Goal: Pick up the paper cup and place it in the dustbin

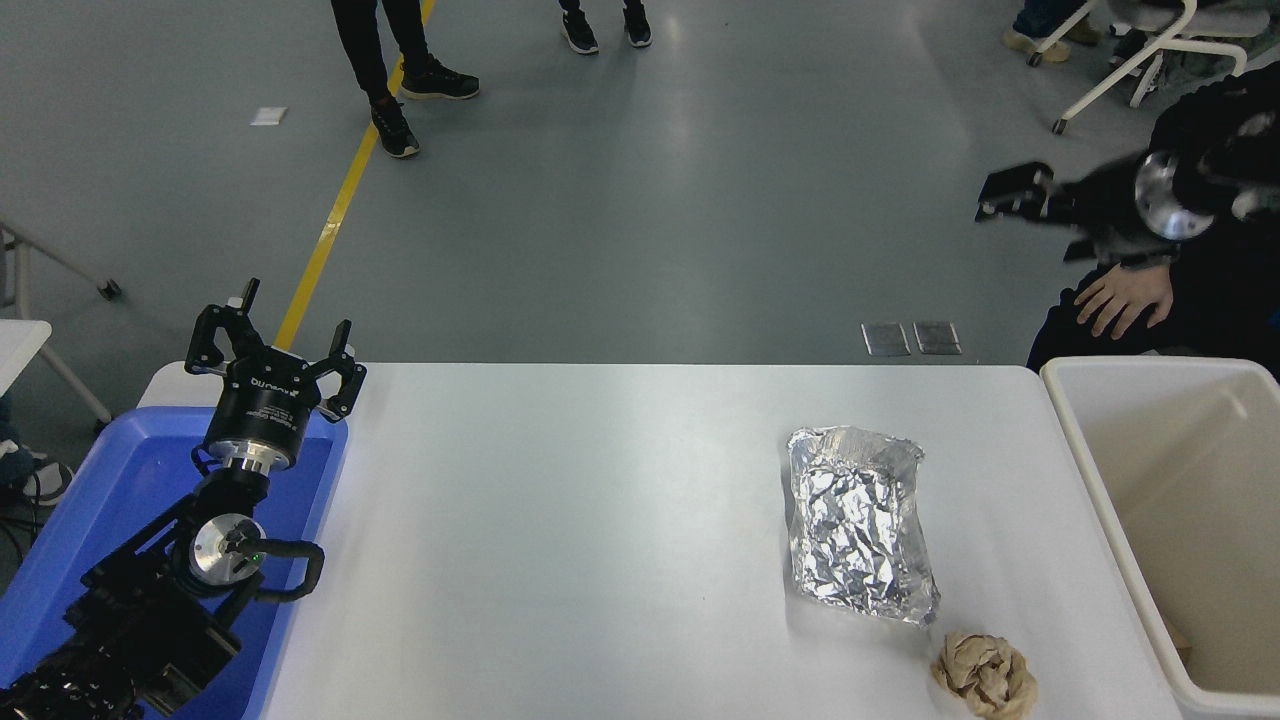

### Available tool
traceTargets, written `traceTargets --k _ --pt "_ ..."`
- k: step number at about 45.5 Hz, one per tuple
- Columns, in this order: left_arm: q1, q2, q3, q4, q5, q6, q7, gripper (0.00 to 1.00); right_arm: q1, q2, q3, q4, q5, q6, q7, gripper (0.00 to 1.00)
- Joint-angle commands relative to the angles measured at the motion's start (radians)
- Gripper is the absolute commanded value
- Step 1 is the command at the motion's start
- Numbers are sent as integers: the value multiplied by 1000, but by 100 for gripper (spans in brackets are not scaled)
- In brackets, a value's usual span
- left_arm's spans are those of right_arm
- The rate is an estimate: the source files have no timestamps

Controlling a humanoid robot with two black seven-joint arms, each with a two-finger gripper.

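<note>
Looking over the counter (600, 520), we find no paper cup anywhere on it: only the foil tray (860, 525) and the crumpled brown paper ball (985, 675) lie there, both toward the right side. The cup is not visible in our right gripper (1005, 190) either, and the visible part of the dustbin (1090, 470) shows only its beige inside, so we judge the cup is most likely already down in the bin, out of sight near the lower corner, though we cannot confirm it.

Our right gripper hangs high in the air beyond the far right corner of the counter, blurred, pointing toward the picture's left; we cannot tell whether it is spread or pressed together. It sits above and farther back than the dustbin, well apart from its rim, and in front of a seated person whose hand (1125, 300) rests on a knee just beneath it.

Our left gripper (270, 345) is parked at the lower left over the blue tub (110, 490), its fingers spread and holding nothing.

The relation that matters: everything left on the counter lies nearer and to the left of our right gripper, and the right arm is far closer to it than the left.
</note>
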Motion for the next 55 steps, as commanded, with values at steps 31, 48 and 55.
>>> traceTargets --k 31,48,55 --pt "0 0 0 0 0 0 0 98 354 251 -52 334 82 265 1 100" --pt "0 0 0 0 0 1 0 98 333 252 -26 336 89 265 1 100" --pt "0 0 -2 0 0 1 0 98 328 251 -26 335 89 265 1 100"
